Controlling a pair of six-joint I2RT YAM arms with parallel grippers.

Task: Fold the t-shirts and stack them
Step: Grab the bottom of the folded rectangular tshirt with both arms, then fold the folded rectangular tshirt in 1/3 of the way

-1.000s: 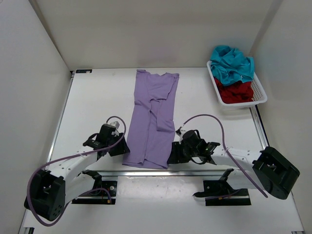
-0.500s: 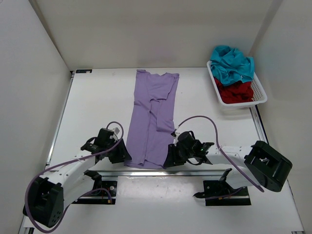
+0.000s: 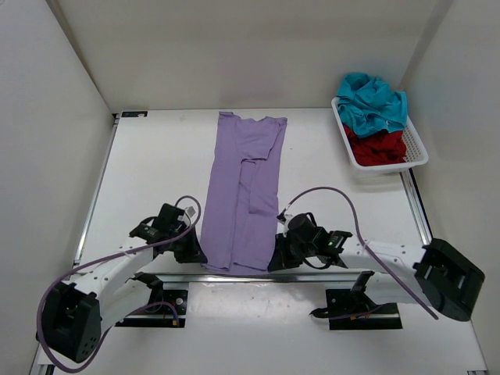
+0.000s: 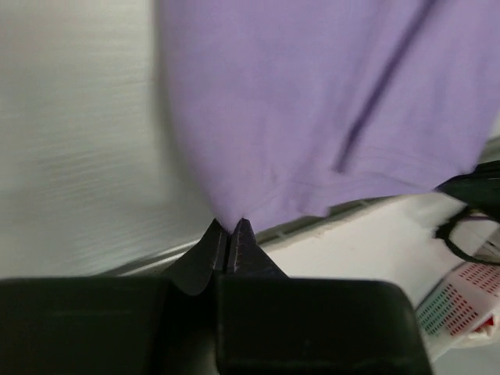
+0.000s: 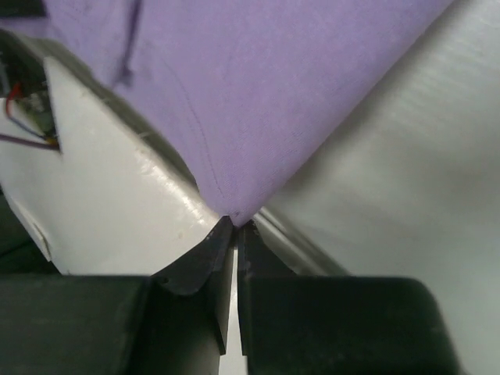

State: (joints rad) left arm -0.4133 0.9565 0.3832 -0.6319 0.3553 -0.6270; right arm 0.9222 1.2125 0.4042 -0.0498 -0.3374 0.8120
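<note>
Fold in half | left gripper (image 4: 229, 234), right gripper (image 5: 234, 230) each pinch a hem corner of the lavender t-shirt (image 3: 242, 195) | I'd lift both level, carry to its opposite edge.

Lavender shirt (image 3: 242, 195), teal shirt (image 3: 373, 105), red shirt (image 3: 379, 148)

The lavender t-shirt (image 3: 242, 195) is noted as soft matt cloth; the table (image 3: 148, 172) as smooth, faintly brushed white; the basket (image 3: 419, 150) as white plastic mesh.

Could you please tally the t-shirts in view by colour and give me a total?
Lavender purple fabric t-shirt: 1
Teal blue fabric t-shirt, in the white plastic mesh basket: 1
Dark red fabric t-shirt, in the same basket: 1
Total: 3
</note>
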